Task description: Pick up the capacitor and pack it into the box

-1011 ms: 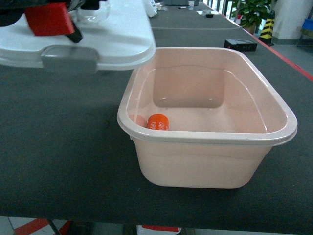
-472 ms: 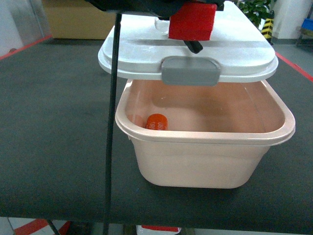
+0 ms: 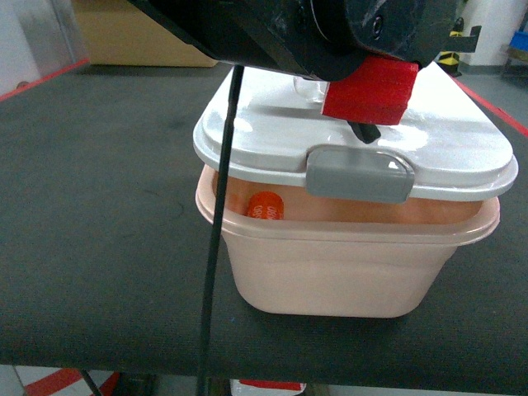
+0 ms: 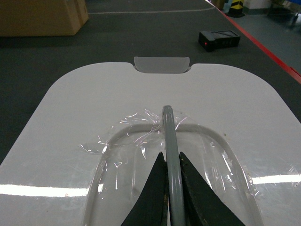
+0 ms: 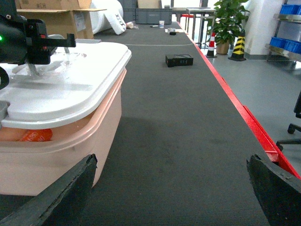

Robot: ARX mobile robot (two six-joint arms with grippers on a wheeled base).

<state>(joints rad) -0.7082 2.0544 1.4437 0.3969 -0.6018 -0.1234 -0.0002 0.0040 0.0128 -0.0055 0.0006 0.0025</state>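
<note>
Risk first: the white lid [image 3: 280, 136] hung over the pink box [image 3: 330, 272] off-square, its left edge lifted above the rim and its right edge overhanging the box's right side in the head view. Lowered like that, it would likely ride on one rim corner and fail to seat, or the grey latch [image 3: 359, 173] at the front would catch on the lip instead of closing over it. A push down on a skewed lid could also shove the box along the dark worktop [image 3: 99, 247]. The hold looked thin, just a narrow grey handle bar [image 4: 169, 155], so the lid could pivot or slip if it snagged.

The left gripper [image 4: 170, 188] was clamped on that handle bar, its black fingers [image 4: 153, 197] nearly touching with only the bar between them, low centre of the left wrist frame. Crinkled clear film sat around the handle recess.

The orange capacitor [image 3: 266, 206] lay inside the box at its front left corner, below the lid, visible through the gap at centre left of the head frame. It was well below and to the left of the left fingers, not touching them, with the lid between.

The right gripper [image 5: 174, 188] was spread wide and held nothing, its fingers [image 5: 56, 193] at the bottom corners of the right wrist frame, just right of the box.
</note>
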